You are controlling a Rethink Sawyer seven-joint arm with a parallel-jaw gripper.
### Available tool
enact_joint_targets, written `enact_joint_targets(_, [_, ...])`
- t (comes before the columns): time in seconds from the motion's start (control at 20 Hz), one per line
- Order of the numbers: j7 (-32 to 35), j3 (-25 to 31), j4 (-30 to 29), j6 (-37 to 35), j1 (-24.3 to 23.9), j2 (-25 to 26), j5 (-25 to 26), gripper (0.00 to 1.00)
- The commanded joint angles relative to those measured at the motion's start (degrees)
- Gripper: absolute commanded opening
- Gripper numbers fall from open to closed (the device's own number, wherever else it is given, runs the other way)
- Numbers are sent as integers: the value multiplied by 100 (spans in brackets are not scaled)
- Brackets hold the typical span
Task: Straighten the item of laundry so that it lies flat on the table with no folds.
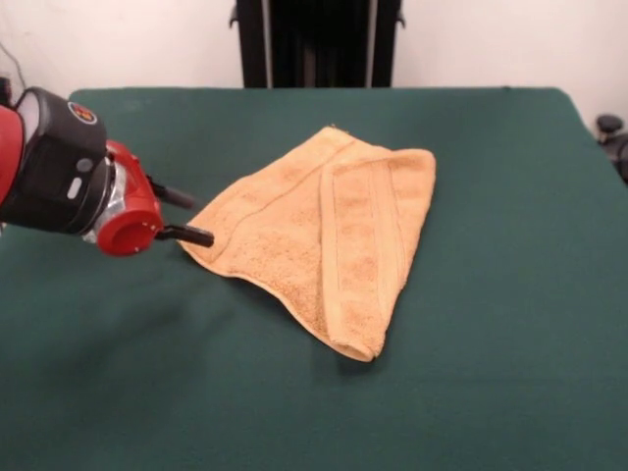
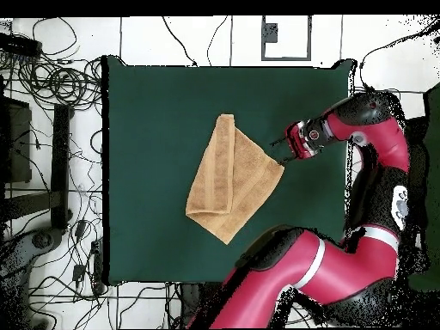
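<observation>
The golden-tan towel [image 1: 285,231] lies on the dark green table [image 1: 491,353], a little past its middle. Its right part is folded over into a long doubled flap [image 1: 368,255] with a band stripe along it. My gripper [image 1: 191,216] comes in low from the left. It is open, with its two black fingers spread at the towel's left corner, and the lower fingertip [image 1: 201,235] is right at the cloth's edge. In the overhead view the gripper [image 2: 279,151] sits at the right corner of the towel [image 2: 232,176] on the table [image 2: 155,120].
The robot's black pedestal [image 1: 319,44] stands behind the table's far edge. In the overhead view the red arm [image 2: 344,249] runs along the table's right side and bottom edge. Cables [image 2: 51,86] lie on the floor to the left.
</observation>
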State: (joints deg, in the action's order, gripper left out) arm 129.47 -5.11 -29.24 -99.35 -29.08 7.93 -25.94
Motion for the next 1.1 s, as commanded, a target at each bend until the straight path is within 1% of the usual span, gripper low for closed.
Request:
enact_joint_targets(0.05, [1106,526,-758,822,516,-121,-209,100])
enact_joint_targets(0.1, [1049,527,-1099,1093,611,-286,-219,100])
enact_joint_targets(0.2, [1000,522,-1130,1239,660,-316,-196,100])
enact_joint_targets(0.3, [766,501,-1517,1670,732,-479,-119,100])
enact_joint_targets(0.4, [591,461,-1639,2009,795,-561,-9,100])
enact_joint_targets(0.45, [432,422,-1900,2366,824,-701,82,100])
enact_joint_targets(0.55, [284,400,-2206,2852,857,-825,174,100])
enact_joint_targets(0.7, [178,403,-2473,3313,873,-892,275,100])
enact_joint_targets(0.75, [162,417,-2449,3436,859,-800,313,100])
enact_joint_targets(0.9, [163,471,-2455,3508,819,-723,333,100])
enact_joint_targets(1.0, [245,507,-2445,3403,777,-679,285,100])
enact_joint_targets(1.1, [568,533,-2382,3032,726,-628,137,100])
